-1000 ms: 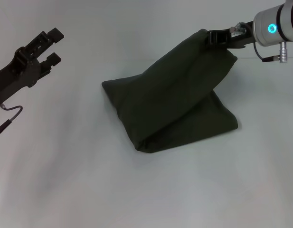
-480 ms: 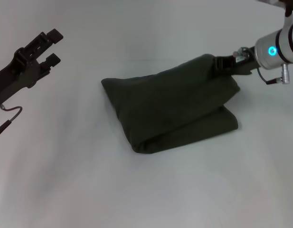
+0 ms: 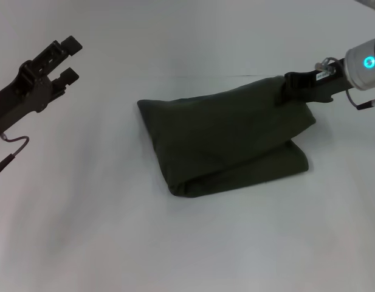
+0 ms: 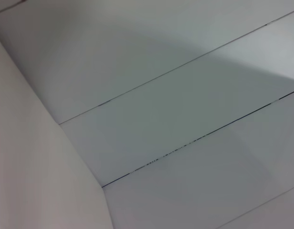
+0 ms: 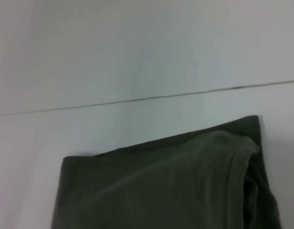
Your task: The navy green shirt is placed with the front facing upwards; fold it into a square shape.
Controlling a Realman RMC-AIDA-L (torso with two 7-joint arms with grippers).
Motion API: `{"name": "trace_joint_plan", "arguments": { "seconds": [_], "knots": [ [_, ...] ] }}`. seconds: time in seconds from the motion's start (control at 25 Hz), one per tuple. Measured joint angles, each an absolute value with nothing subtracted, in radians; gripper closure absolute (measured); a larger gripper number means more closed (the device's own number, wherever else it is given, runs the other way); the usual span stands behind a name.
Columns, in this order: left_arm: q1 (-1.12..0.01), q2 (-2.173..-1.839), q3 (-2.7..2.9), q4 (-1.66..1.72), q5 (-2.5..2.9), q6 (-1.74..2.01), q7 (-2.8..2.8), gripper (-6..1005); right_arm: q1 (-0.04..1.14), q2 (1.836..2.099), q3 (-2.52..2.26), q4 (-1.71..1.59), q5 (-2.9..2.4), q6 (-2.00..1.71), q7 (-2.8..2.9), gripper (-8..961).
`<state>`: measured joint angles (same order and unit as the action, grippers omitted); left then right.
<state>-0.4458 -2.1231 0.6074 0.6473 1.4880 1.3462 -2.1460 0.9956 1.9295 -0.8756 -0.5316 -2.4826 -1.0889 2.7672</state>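
The navy green shirt lies folded into a thick bundle at the middle of the white table, plain dark side up, no lettering showing. Its upper layer is drawn out to the far right, where my right gripper is shut on its corner, raised over the table. The right wrist view shows the same dark cloth with a hemmed edge at one side. My left gripper hangs open at the far left, well away from the shirt, holding nothing.
The white table runs all around the shirt. A thin seam crosses the table surface behind the cloth. The left wrist view shows only pale panels with dark seams.
My right gripper has moved down and to the right with the shirt's corner, lowering the raised upper layer, though its held end is still raised above the lower fold. The left arm has not moved.
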Motion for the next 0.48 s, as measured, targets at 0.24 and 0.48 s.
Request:
{"name": "trace_joint_plan", "arguments": {
  "seconds": [0.24,0.48],
  "knots": [
    [-0.443,-2.125,0.608,0.647,1.488,1.351,-2.146,54,0.987,1.920,-0.820,-0.532,-2.481,-1.143,2.773,860],
    [-0.442,-2.125,0.611,0.646,1.488,1.357,-2.146,54,0.971,1.914,-0.793,-0.541,-2.480,-1.181,2.775,837]
  ]
}}
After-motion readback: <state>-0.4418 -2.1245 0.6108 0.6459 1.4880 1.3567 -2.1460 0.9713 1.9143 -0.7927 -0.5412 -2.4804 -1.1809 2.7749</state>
